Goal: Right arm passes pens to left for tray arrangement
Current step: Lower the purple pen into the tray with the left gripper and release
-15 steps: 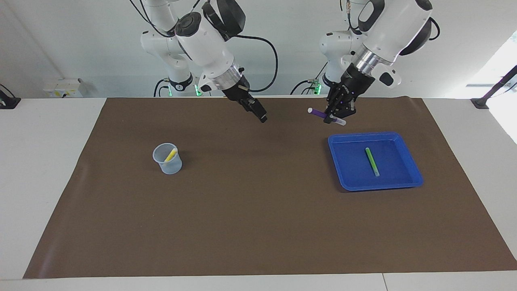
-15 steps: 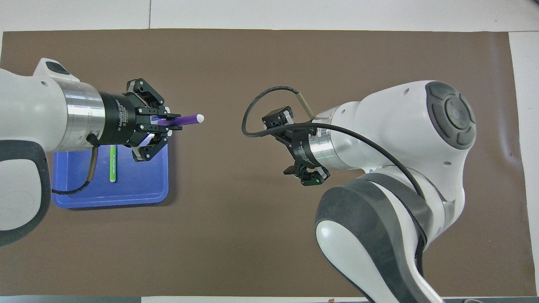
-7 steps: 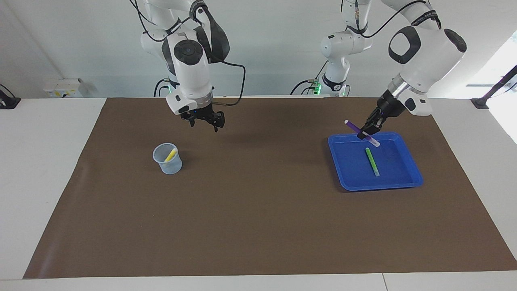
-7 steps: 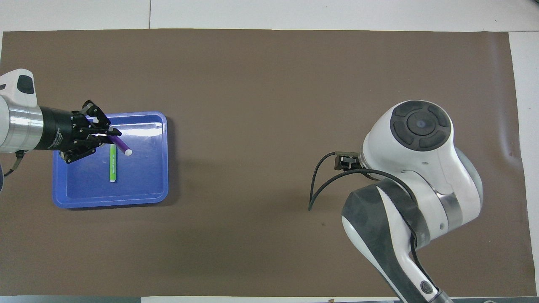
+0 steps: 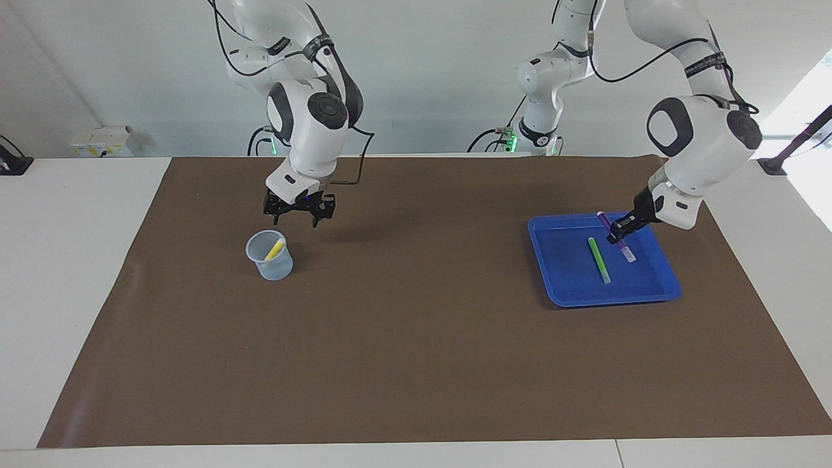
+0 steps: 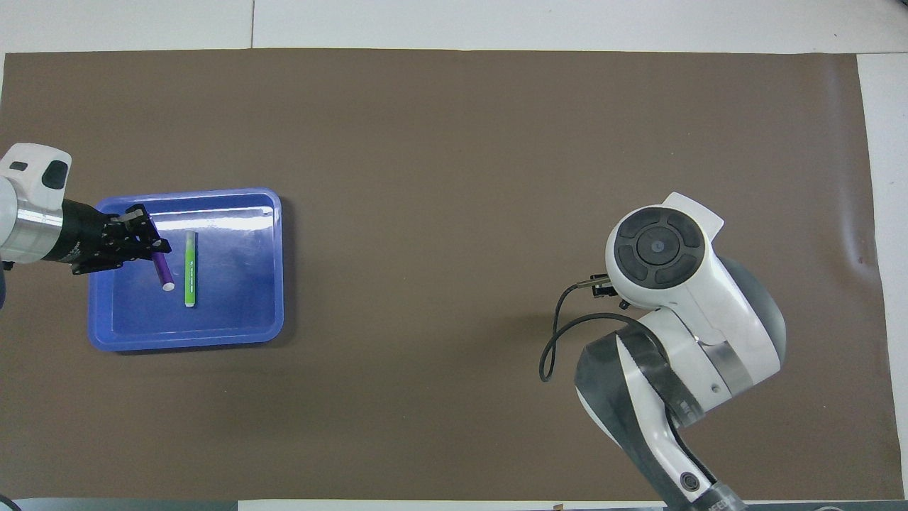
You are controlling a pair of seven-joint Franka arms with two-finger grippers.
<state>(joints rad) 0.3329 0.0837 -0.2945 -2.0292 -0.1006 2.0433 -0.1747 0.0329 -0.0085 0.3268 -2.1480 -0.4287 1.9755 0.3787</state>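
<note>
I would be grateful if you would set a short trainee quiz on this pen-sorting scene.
1. Which pen does the left claw hold over the tray?
2. True or false: the green pen lies in the tray.
3. The yellow pen stands in the ___, below the open right claw.

Key: 1 purple pen; 2 true; 3 cup.

Translucent cup [image 5: 270, 255] upright on brown mat [image 5: 416, 364]; white table [image 5: 71, 260] underneath.
</note>
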